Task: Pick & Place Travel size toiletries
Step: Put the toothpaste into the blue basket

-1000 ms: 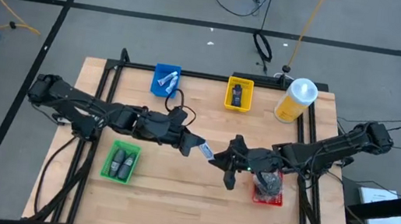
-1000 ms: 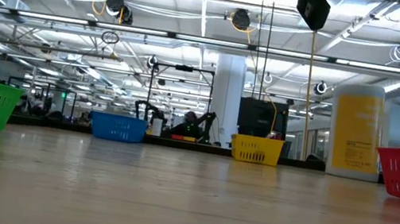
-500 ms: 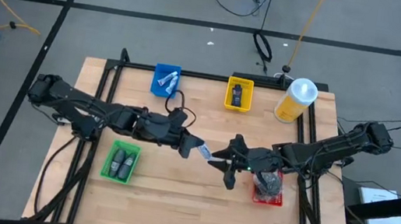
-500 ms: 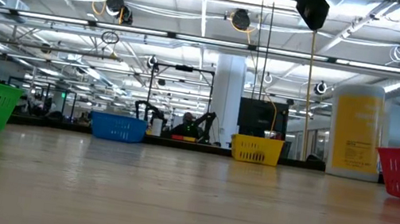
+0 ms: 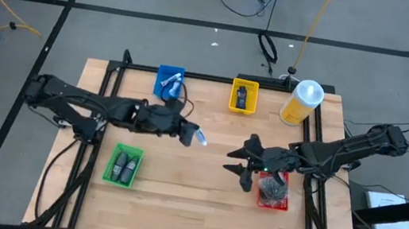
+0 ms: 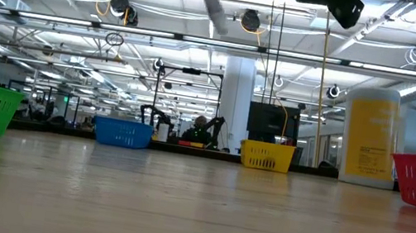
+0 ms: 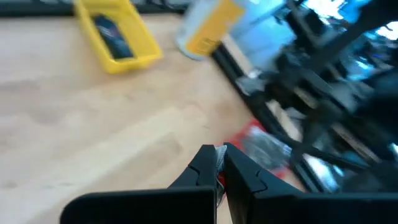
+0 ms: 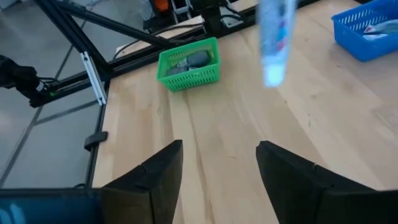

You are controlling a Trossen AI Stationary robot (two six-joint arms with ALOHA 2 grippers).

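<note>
Left gripper [image 5: 190, 132]: clenched on a white tube with blue marks [image 5: 199, 138], held up over the middle of the table [image 5: 179, 183], between the blue tray [image 5: 161, 71] and the red tray [image 5: 261, 199]. In its own wrist view the fingers are pinched nearly together on something thin.
Right gripper [image 5: 239, 166]: fingers spread wide, nothing between them, hanging in the air just beside the red tray.
The tube seen from the right wrist: it hangs upright in the air [image 8: 274, 38], well above the wood.
Blue tray: already holds white tubes with blue marks [image 5: 170, 84], so I'd judge this one belongs there.
Other trays: green tray [image 5: 110, 167] with dark bottles [image 5: 124, 165]; yellow tray [image 5: 234, 94] with one dark item; the red tray holds a grey heap I can't sort out.
Doing it well: carry the tube until it is right over the blue tray, come down inside the rim, and only then let go; released high, it may bounce out.
Watch for: the big yellow bottle [image 5: 301, 102] stands far off and poses no trouble.
</note>
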